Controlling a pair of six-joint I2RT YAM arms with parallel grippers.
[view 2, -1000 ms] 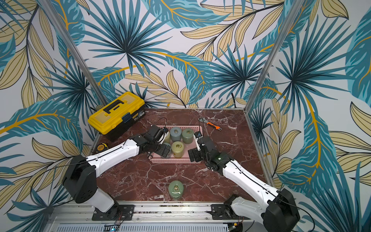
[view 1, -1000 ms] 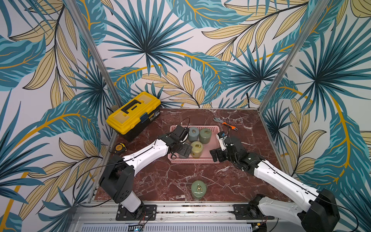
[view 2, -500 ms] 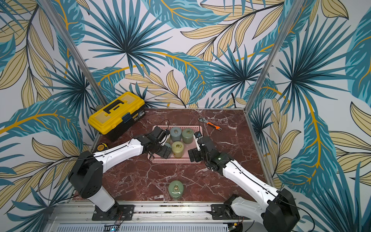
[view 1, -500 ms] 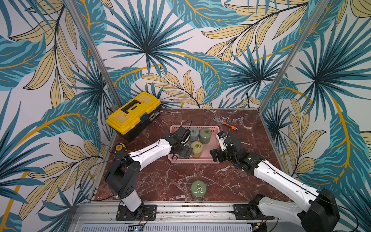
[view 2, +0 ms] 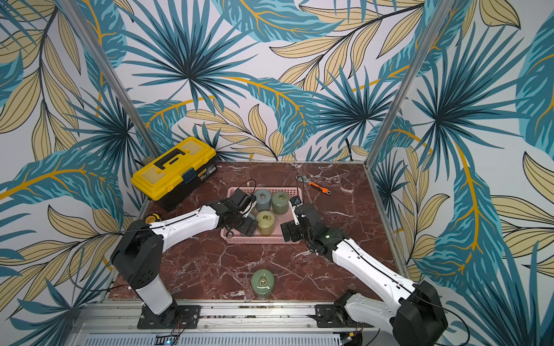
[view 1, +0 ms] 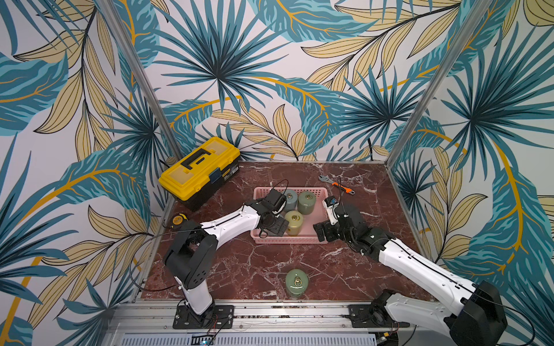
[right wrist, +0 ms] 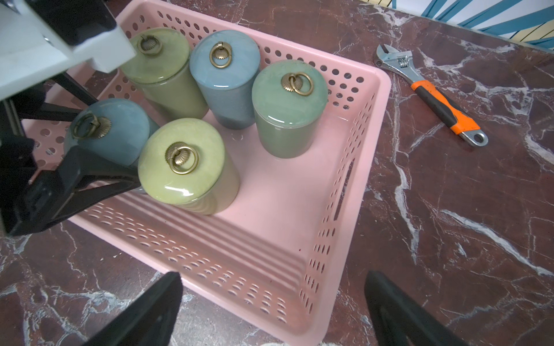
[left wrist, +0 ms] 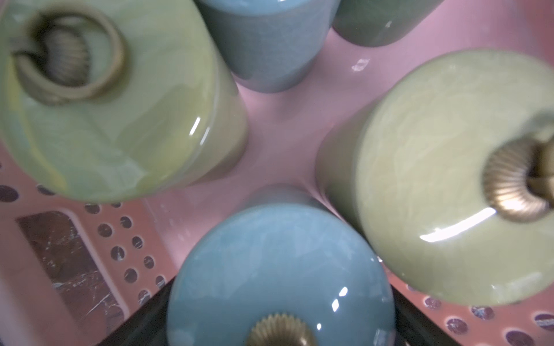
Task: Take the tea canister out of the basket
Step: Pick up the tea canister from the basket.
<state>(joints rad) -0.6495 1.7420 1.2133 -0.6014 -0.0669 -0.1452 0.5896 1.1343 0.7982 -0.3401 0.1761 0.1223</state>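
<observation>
A: Where is the blue glazed ceramic tea canister with the brass ring knob (right wrist: 120, 134) found?
B: It is seen upright in the near left part of the shallow pink perforated plastic basket (right wrist: 344, 185), just beside a yellow-green glazed canister (right wrist: 186, 167) on its right.
A: How is the left tool (left wrist: 283, 289) set?
B: Its black fingers (right wrist: 90, 179) are placed one on each side of that blue canister. Whether it is clamped cannot be told.
A: And the right tool (right wrist: 272, 281)?
B: It is held by the basket's near right corner, with its fingers spread wide apart.
A: What else is seen?
B: A pale green glazed canister (view 1: 296, 283) is stood on the dark red marble counter (view 1: 239, 269), near the front edge, well apart from the basket.
</observation>
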